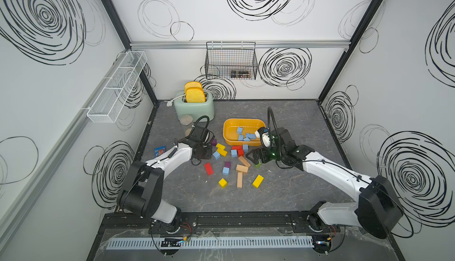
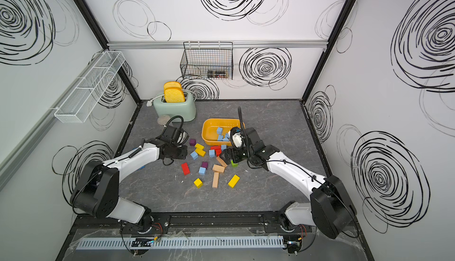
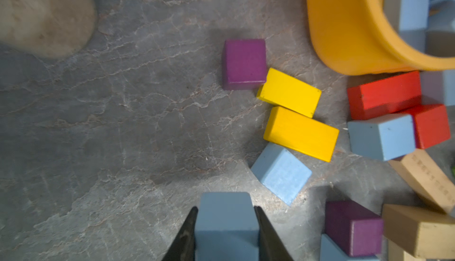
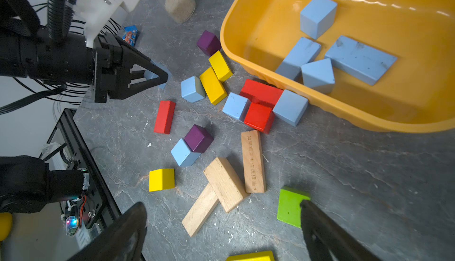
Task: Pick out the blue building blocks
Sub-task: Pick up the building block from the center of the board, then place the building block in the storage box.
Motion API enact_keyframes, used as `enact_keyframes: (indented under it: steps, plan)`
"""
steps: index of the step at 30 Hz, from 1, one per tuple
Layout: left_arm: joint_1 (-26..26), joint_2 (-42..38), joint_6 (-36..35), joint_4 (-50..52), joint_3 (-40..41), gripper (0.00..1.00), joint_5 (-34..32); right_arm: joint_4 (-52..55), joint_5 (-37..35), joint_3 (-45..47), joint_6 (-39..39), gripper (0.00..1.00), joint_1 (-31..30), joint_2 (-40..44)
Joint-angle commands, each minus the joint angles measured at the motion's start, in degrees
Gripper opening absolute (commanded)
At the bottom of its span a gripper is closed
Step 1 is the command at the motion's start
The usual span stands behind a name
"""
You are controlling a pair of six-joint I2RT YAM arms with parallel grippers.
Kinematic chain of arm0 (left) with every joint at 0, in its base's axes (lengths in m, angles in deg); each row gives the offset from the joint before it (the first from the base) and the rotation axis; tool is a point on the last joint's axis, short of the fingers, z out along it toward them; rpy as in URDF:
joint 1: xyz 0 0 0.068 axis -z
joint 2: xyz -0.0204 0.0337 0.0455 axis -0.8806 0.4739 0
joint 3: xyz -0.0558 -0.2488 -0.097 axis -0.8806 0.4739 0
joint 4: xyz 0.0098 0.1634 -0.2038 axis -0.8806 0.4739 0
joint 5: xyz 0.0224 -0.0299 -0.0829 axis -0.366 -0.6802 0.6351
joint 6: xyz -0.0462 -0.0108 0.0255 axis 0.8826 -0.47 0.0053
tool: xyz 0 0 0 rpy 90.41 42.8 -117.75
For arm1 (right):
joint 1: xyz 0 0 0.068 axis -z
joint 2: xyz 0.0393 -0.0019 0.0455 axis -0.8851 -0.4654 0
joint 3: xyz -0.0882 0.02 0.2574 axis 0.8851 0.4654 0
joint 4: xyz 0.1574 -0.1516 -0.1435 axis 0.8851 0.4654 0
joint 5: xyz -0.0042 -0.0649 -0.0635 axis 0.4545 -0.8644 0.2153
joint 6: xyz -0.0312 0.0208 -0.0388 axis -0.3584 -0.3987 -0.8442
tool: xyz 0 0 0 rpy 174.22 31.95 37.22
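My left gripper (image 3: 226, 209) is shut on a pale blue building block (image 3: 226, 227), low over the table to the left of the scattered pile; it shows in both top views (image 1: 208, 153) (image 2: 184, 153). More blue blocks lie loose in the pile (image 1: 216, 155) (image 1: 234, 153) (image 1: 225, 170) (image 4: 290, 107). Several blue blocks rest inside the yellow bin (image 1: 242, 119), among them a cube (image 4: 317, 16) and a long brick (image 4: 359, 59). My right gripper (image 4: 221, 205) stands open over the wooden planks at the right of the pile (image 1: 249, 158), with nothing between its fingers.
Red (image 1: 208, 168), yellow (image 1: 257, 181), purple (image 1: 227, 164), green (image 4: 289, 206) and plain wooden (image 1: 239, 179) blocks lie mixed with the blue ones. A mint toaster (image 1: 194, 107) and a jar (image 1: 186, 121) stand at the back left. A blue candy packet (image 1: 160, 152) lies at the left.
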Motion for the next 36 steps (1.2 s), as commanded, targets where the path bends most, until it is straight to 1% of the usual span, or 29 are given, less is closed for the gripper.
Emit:
enact_keyframes:
  steps: [1, 6, 12, 20, 26, 36]
  plan:
    - [-0.34, -3.73, -2.88, 0.9, -2.79, 0.0, 1.14, -1.5, -0.18, 0.48, 0.61, 0.98, 0.14, 2.79]
    - [-0.25, -6.17, -5.01, 2.57, -6.91, 0.0, 2.83, -3.78, 1.11, 1.62, 1.15, 0.98, 1.23, 5.33]
    - [1.32, -4.62, -7.03, 5.05, -15.45, 0.0, 3.49, -8.41, 5.54, 4.44, 4.09, 0.98, 5.37, 8.45]
    - [6.06, 1.33, -8.34, 4.73, -23.74, 0.0, 3.01, -11.51, 10.56, 6.18, 6.33, 0.98, 10.64, 9.38]
    - [9.4, 7.1, -8.81, 4.73, -28.42, 0.0, 1.67, -11.77, 11.5, 6.35, 6.33, 0.98, 12.37, 9.3]
    - [10.83, 15.64, -8.59, 2.61, -33.34, 0.0, 2.82, -13.42, 11.81, 7.89, 6.58, 0.98, 13.48, 7.74]
